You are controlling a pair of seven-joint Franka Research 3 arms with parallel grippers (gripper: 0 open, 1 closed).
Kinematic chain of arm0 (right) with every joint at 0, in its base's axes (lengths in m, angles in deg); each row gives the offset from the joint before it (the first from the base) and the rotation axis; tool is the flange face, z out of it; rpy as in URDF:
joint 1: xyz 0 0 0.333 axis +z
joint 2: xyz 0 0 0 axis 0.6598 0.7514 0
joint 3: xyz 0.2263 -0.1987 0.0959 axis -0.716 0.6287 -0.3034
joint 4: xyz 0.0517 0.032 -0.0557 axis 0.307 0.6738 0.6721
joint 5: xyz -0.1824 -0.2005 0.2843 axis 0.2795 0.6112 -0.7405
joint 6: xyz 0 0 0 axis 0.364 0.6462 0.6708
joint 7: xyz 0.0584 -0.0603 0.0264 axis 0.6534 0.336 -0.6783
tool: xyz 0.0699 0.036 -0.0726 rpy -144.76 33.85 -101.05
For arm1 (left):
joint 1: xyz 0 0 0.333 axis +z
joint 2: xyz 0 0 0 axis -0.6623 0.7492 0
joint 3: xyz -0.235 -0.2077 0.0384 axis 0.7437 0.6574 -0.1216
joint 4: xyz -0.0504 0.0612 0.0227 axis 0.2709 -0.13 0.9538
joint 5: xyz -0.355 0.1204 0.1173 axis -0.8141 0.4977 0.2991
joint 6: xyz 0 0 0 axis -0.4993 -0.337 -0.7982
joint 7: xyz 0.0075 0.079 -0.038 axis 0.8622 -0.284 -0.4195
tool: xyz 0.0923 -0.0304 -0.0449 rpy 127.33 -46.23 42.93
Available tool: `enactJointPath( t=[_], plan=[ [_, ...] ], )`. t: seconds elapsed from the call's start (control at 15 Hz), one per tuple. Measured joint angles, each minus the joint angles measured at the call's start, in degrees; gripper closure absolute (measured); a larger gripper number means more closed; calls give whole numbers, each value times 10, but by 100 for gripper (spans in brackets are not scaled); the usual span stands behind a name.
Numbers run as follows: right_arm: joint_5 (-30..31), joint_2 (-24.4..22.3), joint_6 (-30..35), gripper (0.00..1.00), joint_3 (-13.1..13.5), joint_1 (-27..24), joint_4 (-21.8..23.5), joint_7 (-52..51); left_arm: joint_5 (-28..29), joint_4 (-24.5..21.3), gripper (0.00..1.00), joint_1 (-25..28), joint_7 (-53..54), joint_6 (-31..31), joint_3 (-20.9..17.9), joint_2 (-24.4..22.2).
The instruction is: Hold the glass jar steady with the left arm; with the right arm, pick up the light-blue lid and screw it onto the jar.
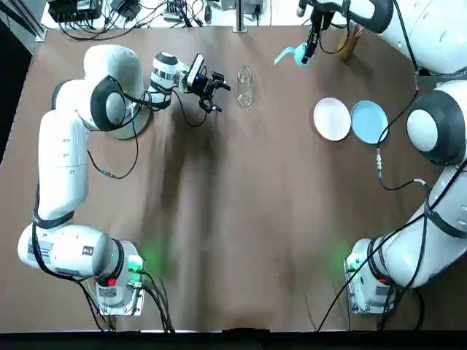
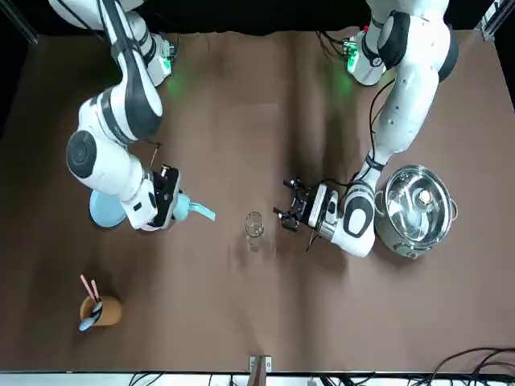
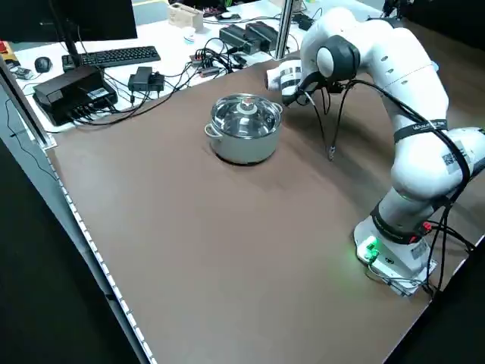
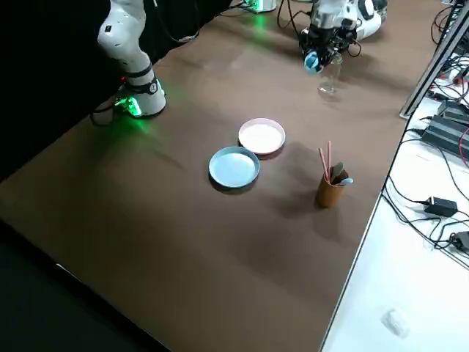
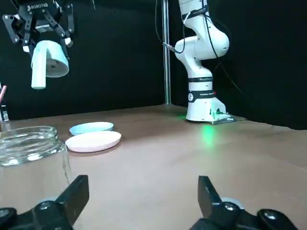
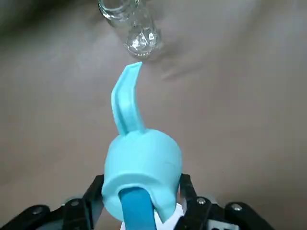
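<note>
Over at the far side of the tabletop (image 1: 241,219), the glass jar (image 1: 244,86) stands upright just beside the left claw (image 1: 219,98), which is spread wide and empty, while the right claw (image 6: 140,201) hangs in the air nearby, clamped on the light-blue lid (image 6: 141,158).

The jar (image 1: 244,86) stands on the counter (image 1: 233,219) between the left hand (image 1: 217,95) and the lid (image 6: 144,158) in the right hand (image 6: 141,186); two plates (image 1: 332,119) lie farther right.

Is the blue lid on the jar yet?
No, the right pincer holds the light-blue lid in the air, apart from the glass jar.
</note>
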Motion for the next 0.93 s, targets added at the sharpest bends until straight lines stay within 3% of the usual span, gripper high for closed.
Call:
enactJointPath(
  t=[0.33, 0.73, 0.93],
  plan=[
    [21, 13, 45, 33, -1, 30, -45, 76, -10, 0, 0, -1, 11, -6, 1, 0],
    [23, 81, 59, 33, -3, 69, -134, 165, -33, 0, 0, -3, 18, -16, 2, 3],
    [23, 98, 59, 33, -4, 82, -156, 169, -38, 0, 0, -7, 76, -17, 2, 15]
  ],
)
